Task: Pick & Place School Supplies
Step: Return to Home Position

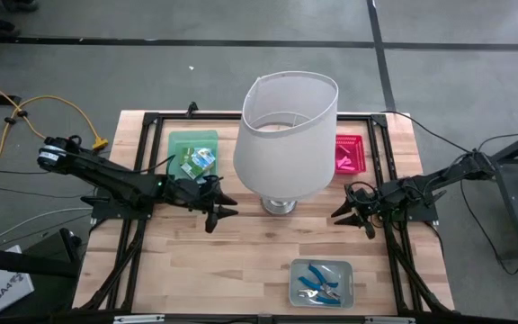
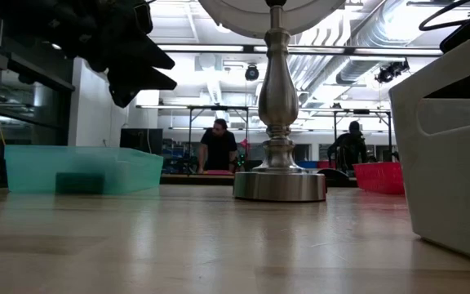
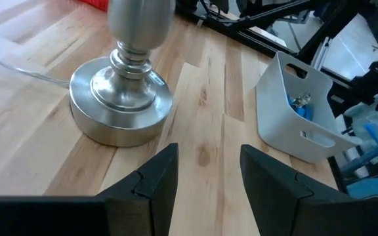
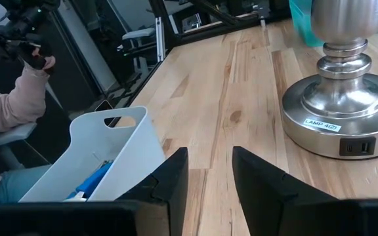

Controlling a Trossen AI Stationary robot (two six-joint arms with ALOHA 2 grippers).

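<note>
My left arm [image 1: 106,175] reached in from the left edge of the table [image 1: 241,261], stretched low and nearly level towards the middle. My left gripper [image 3: 209,149] hung well above the wood, short of the lamp base [image 3: 120,105]. Its two dark fingers [image 3: 159,177] stood well apart with only bare planks between them, so it held nothing.

Just beyond that arm, on the far left, the green tray [image 1: 180,142] held the green-yellow boxes [image 1: 200,162]. The lamp stood in the centre, its big white lampshade [image 1: 286,135] hiding much of the middle from above. Right of centre, at the near edge, the grey tray [image 1: 295,268] held the blue-handled pliers [image 1: 317,281]. The red tray [image 1: 360,144] sat on the far right with the pink erasers [image 1: 343,160] lying inside it.

My right gripper [image 4: 210,151] hovered near the right side of the lamp base, facing left. It was parted about as far as the other one and was just as empty. My right arm [image 1: 439,180] ran back from it to the right edge, low and slightly bent.

The table was pale butcher-block wood framed by black rails. Beyond the near edge, a person's pink sleeve [image 4: 12,98] showed beside the table. Across the room, two people [image 2: 217,147] stood at benches under bright ceiling lights and exposed ducts.
</note>
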